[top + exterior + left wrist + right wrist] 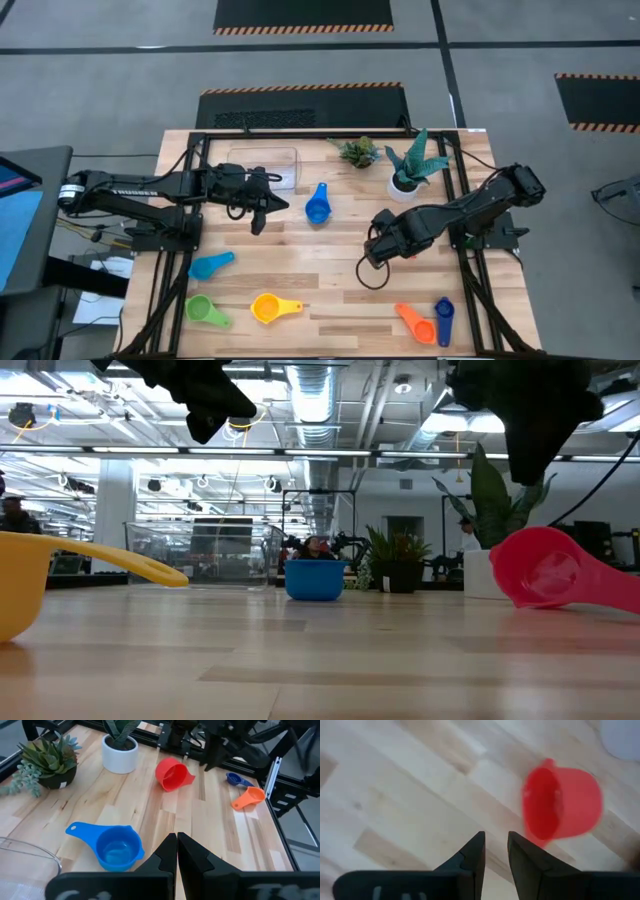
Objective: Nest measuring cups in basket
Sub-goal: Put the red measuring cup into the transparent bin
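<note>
While the left hand is pinched together, the right hand gapes beside the round red plastic cup.

Legible text: one item only. White lettering "TROSSEN" along left arm, seen from above. Small white label on dark succulent pot, print unreadable. No readable marks on cups, basket or table.

The desk was pale, matt wood planks; the red cup looked smooth glossy plastic; the basket was clear plastic.
</note>
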Robot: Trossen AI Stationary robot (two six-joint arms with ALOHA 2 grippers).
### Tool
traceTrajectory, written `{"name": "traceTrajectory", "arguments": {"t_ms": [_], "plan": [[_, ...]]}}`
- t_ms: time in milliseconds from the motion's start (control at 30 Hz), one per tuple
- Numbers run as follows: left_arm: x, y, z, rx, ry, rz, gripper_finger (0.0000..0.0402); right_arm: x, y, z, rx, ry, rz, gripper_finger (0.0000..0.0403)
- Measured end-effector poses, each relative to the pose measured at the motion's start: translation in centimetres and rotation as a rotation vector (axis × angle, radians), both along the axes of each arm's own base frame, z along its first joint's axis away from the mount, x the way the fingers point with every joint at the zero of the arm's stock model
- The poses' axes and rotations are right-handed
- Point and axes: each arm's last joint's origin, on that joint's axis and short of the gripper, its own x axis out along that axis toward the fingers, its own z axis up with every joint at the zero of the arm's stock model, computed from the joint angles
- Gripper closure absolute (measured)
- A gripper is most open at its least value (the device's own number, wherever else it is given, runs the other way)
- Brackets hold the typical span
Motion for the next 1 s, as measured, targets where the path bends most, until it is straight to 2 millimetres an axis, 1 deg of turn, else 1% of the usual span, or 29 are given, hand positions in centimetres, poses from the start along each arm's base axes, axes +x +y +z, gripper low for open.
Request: {"name": "traceTrajectory", "arguments": {"t_ms": [133,267,433,567,633,700,800,900,1000], "plan": [[0.0,0.0,0.0,0.007,0.0,0.003,0.0402,0.1,0.0,0.0,0.008,-0.007,0.023,0.0295],[0.0,0.0,0.0,0.007,0.0,0.003,0.0401,0.1,0.0,0.0,-0.001,0.009,0.086,0.0277],[0.0,0.0,0.0,0.008,0.0,0.003,0.0401,0.2,-0.3,-0.1,-0.005,0.013,0.077,0.0226],[0.0,0.0,0.0,0.007,0.0,0.003,0.0401,0.4,-0.5,-0.9,-0.07,0.065,0.07,0.0177],[0.0,0.0,-0.1,0.007,0.008,0.002,0.0402,0.6,-0.7,-1.4,-0.082,0.097,0.039,0.0163],[-0.1,0.0,-0.2,0.005,0.024,0.002,0.0401,0.6,-0.9,-1.9,-0.095,0.129,-0.018,0.016],[-0.2,0.0,-0.4,0.003,0.051,0.002,0.0401,0.4,-1.4,-2.6,-0.125,0.205,-0.111,0.0165],[-0.3,0.0,-0.6,0.002,0.07,0.002,0.0402,0.4,-1.5,-3.1,-0.151,0.259,-0.15,0.0173],[-0.4,0.0,-0.7,0.001,0.085,0.002,0.0401,0.7,-1.3,-3.6,-0.153,0.253,-0.157,0.0178]]}}
